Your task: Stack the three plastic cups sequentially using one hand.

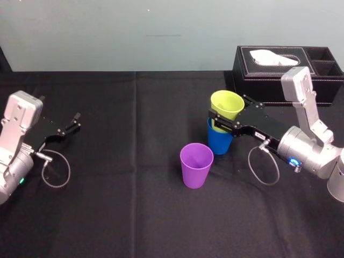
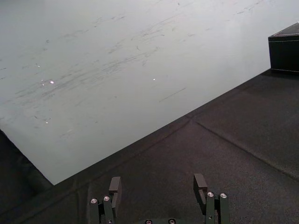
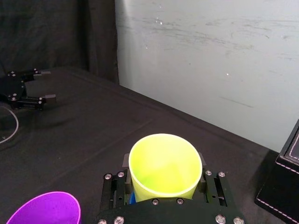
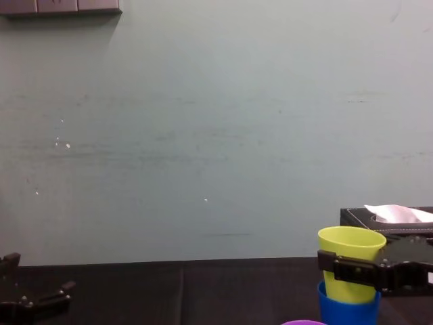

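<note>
Three cups right of centre in the head view. Right claw [image 1: 228, 115] clamped on yellow-green cup [image 1: 226, 105], base inside the mouth of blue cup [image 1: 219, 141], rims apart. Purple cup [image 1: 196, 165] apart at lower left, mouth up. Tissue box [image 1: 279, 75] close at upper right. Open bench [image 1: 134, 215] leftward. Left claw [image 1: 72, 124] parked near left edge, fingers spread.

right tool [image 1: 227, 112] clamped, left tool [image 1: 75, 121] spread, parked
</note>
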You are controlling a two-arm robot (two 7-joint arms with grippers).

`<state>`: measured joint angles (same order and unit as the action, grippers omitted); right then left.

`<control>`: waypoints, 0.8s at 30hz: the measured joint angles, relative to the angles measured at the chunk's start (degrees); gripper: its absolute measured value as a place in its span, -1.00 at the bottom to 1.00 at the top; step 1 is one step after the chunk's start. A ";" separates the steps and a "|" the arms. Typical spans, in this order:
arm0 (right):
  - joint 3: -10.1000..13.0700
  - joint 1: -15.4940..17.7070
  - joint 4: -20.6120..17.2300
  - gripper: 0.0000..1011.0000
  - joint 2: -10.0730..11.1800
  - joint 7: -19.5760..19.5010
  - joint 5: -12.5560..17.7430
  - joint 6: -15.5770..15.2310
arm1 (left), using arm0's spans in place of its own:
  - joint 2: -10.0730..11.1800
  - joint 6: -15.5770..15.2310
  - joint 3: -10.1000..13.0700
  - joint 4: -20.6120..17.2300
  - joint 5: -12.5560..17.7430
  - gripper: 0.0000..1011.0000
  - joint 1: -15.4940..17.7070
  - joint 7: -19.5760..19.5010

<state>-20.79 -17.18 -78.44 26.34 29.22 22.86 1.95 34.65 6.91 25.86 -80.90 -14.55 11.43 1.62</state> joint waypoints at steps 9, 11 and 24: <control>-0.31 -0.30 1.45 0.49 -0.51 0.21 -0.50 0.46 | 0.00 0.00 0.00 0.00 0.00 1.00 0.00 0.00; -0.38 -0.35 1.56 0.49 -0.57 0.23 -0.65 0.48 | 0.00 0.00 0.00 0.00 0.00 1.00 0.00 0.00; -0.65 -0.45 1.84 0.49 -0.74 0.05 -1.82 0.27 | 0.00 0.00 0.00 0.00 0.00 1.00 0.00 0.00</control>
<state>-21.43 -17.63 -76.60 25.60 29.27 21.04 2.22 34.65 6.91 25.86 -80.90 -14.55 11.43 1.62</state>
